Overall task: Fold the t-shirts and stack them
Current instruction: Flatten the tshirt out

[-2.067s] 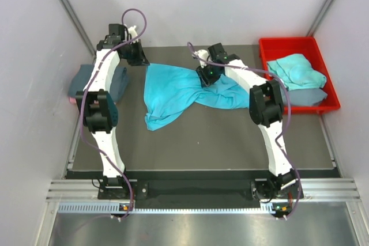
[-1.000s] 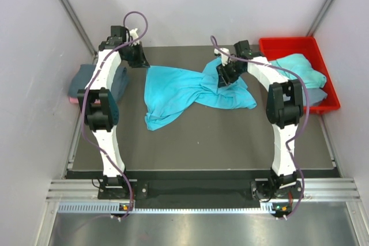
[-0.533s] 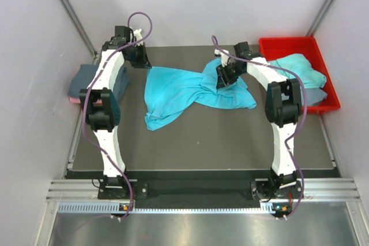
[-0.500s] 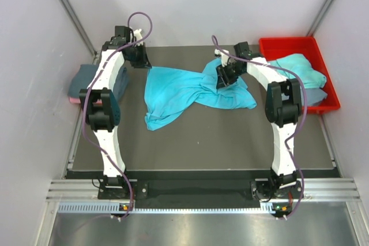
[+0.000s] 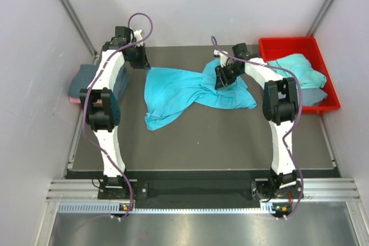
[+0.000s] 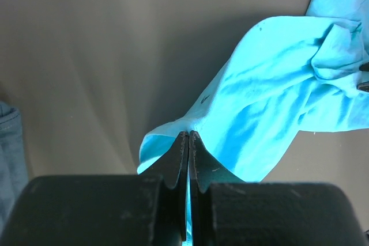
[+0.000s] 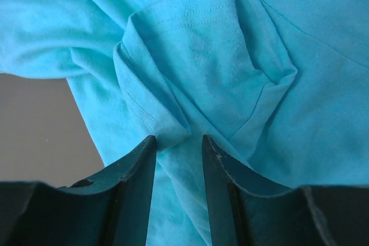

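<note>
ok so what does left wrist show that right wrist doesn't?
Left wrist only: the left fingers shut on an edge of the turquoise t-shirt, plus a sliver of blue-grey t-shirt at the frame's left edge. Right wrist only: the stitched hem of a bunched sleeve, just past the right fingertips. Both: the same turquoise cloth, the parted tips of the right fingers and a patch of bare dark table.
</note>
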